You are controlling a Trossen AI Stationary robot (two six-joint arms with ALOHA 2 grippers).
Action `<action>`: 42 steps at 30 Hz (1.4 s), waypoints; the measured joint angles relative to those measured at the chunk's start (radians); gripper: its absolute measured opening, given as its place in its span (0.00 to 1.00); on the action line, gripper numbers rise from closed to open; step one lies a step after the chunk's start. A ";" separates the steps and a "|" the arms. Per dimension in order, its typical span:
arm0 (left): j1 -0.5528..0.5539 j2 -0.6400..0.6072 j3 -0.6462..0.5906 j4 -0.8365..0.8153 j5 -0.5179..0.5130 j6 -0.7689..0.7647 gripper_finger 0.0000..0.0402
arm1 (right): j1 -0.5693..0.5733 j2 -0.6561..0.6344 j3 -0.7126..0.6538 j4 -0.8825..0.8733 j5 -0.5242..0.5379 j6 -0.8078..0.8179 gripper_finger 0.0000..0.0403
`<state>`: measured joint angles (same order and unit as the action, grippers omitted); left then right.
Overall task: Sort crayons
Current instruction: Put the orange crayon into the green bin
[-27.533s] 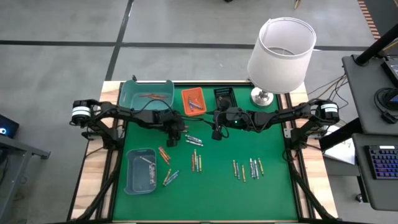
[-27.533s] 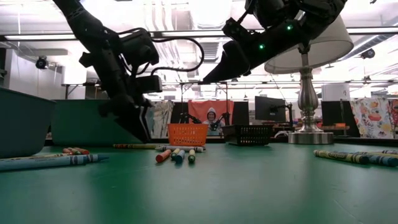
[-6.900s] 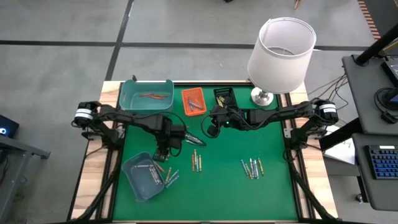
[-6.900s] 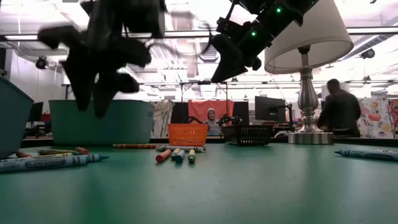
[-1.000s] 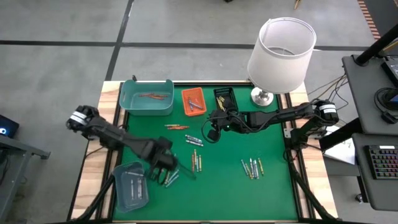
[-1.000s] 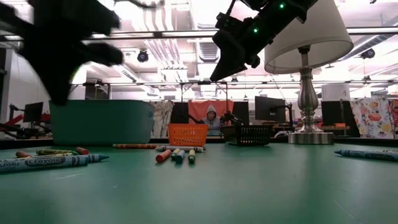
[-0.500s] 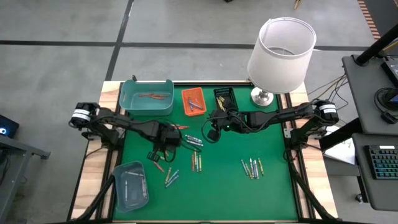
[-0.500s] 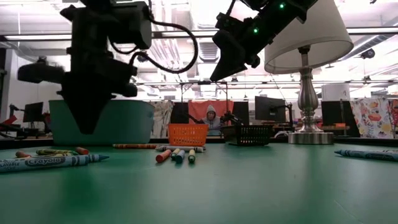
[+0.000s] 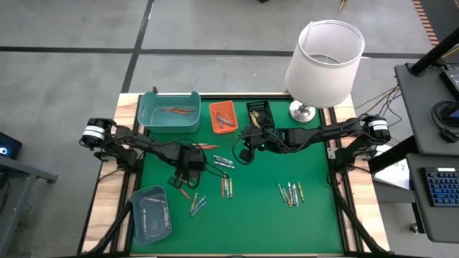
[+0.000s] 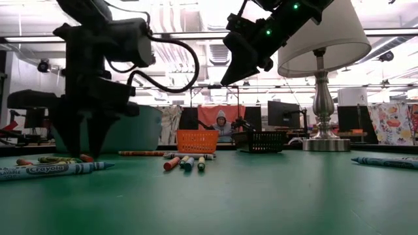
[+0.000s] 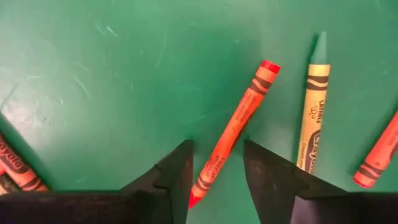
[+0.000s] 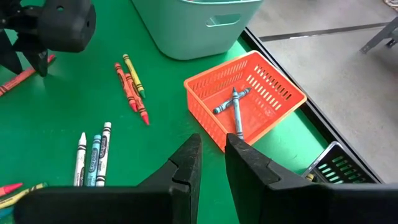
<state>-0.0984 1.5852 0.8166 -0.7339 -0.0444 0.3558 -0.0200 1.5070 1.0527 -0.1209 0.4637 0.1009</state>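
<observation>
Crayons (image 9: 290,193) lie in loose groups over my green counter (image 9: 258,222): one bunch lower right in the high view, a few at the centre (image 9: 226,186), and more lower left of centre near my left pincer (image 9: 179,179). My left pincer is low over that left group, its fingers spread with a gap between them. In my left wrist view a red crayon (image 11: 235,132) lies slanted on the counter with its lower end in that gap; I cannot tell whether either finger touches it. A yellow-green crayon (image 11: 312,99) lies just beside it, and another red one (image 11: 379,155) shows at the right edge of that frame.

My right pincer (image 9: 242,152) hangs above the counter just right of centre in the high view, below the orange tray (image 9: 221,117). Its fingers stand only a narrow gap apart, with nothing between them. My right wrist view shows two blue crayons (image 12: 233,106) crossed inside the orange tray (image 12: 211,127), and white and blue ones (image 12: 93,152) side by side on the counter at lower left.

A teal bin (image 9: 169,112) at upper left of the counter holds a few reddish crayons. A second bin (image 9: 149,213) sits at lower left, a black tray (image 9: 258,110) right of the orange one, and a lamp (image 9: 324,57) at upper right.
</observation>
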 joint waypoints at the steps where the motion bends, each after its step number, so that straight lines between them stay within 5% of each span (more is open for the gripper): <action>1: 0.001 0.000 -0.006 0.010 0.000 0.007 0.31 | 0.000 0.000 0.000 0.000 0.000 -0.001 0.15; 6: 0.001 -0.005 -0.031 0.042 -0.011 0.037 0.25 | 0.000 0.000 0.000 0.000 0.000 -0.010 0.15; 13: 0.002 -0.003 -0.030 0.048 -0.028 0.037 0.03 | 0.000 0.000 0.000 0.000 0.000 -0.012 0.15; 26: 0.048 -0.075 0.198 -0.234 -0.059 0.055 0.00 | 0.000 0.000 0.000 -0.002 0.001 -0.062 0.15; 33: 0.269 -0.237 0.250 -0.279 -0.052 0.150 0.00 | -0.049 0.000 0.009 0.008 0.008 -0.133 0.15; 42: 0.778 -0.276 0.296 -0.278 -0.054 0.181 0.00 | -0.223 0.000 0.040 0.151 -0.074 -0.252 0.15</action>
<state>0.6797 1.3093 1.1125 -1.0119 -0.0981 0.5368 -0.2429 1.5070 1.0927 0.0301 0.3898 -0.1514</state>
